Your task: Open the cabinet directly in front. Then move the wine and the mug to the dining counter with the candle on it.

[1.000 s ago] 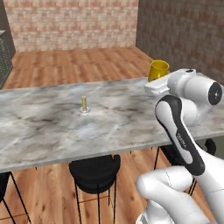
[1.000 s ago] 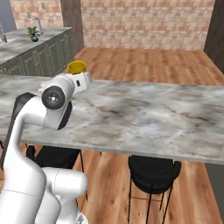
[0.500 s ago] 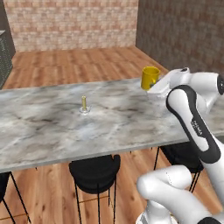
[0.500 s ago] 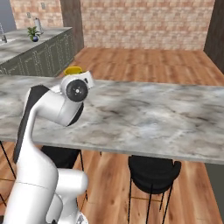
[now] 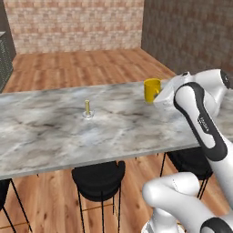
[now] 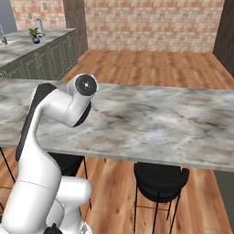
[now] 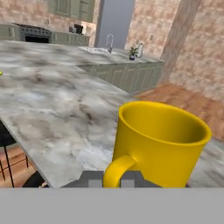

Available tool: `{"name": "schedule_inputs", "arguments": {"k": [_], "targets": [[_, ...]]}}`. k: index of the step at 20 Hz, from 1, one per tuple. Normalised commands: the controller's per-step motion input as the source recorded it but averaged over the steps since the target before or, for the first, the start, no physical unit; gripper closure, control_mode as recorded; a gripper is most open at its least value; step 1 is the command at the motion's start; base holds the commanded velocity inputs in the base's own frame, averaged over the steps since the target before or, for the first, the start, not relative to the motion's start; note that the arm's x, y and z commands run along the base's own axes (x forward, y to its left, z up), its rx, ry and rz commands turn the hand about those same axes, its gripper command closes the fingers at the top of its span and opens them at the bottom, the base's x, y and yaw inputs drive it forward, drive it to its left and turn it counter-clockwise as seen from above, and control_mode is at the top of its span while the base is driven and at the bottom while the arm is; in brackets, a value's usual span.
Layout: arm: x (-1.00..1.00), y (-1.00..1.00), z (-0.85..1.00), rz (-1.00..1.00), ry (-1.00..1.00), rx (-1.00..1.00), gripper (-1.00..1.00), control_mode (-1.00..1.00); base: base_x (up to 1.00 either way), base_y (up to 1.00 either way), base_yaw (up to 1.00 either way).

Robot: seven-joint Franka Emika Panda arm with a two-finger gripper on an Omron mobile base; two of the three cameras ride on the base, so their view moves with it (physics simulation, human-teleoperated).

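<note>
Right, the small yellow-orange mug [image 5: 152, 90] is upright over the long grey-white veined marble worktop [image 5: 54, 132], centre-right of the left base view, close to that slab's far edge. Jaws [image 7: 113, 178] are closed on the mug's handle at the bottom of the hand view; fingertips barely show. In the hand view the mug [image 7: 159, 146] fills the lower right: mouth up, long axis vertical, handle loop toward the camera, glossy plain yellow, inside looks empty. Whether its base touches the slab I cannot tell.

Thin pale-yellow stick candle in its clear holder [image 5: 87, 109] stands upright mid-slab, well apart to the left of the mug in frame. Bare marble between them and toward the near edge. Round black stools [image 5: 99, 179] sit tucked under the near edge. In the right base view the white arm blocks the mug; worktop [image 6: 151, 125] right of it is bare.
</note>
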Motion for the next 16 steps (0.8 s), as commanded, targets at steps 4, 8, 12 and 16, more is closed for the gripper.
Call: {"name": "schedule_inputs", "arguments": {"k": [4,8,12,16], "targets": [[0.41,0.18,-0.18,0.0,0.25,0.0,1.0,-1.0,0.0,0.0,0.0],[0.5,0.19,-0.23,0.0,0.23,0.0,1.0,-1.0,0.0,0.0,0.0],[0.36,0.13,-0.4,0.03,0.14,0.0,1.0,-1.0,0.0,0.0,0.0],[0.13,0.02,-0.2,0.03,0.01,0.0,1.0,-1.0,0.0,0.0,0.0]]}}
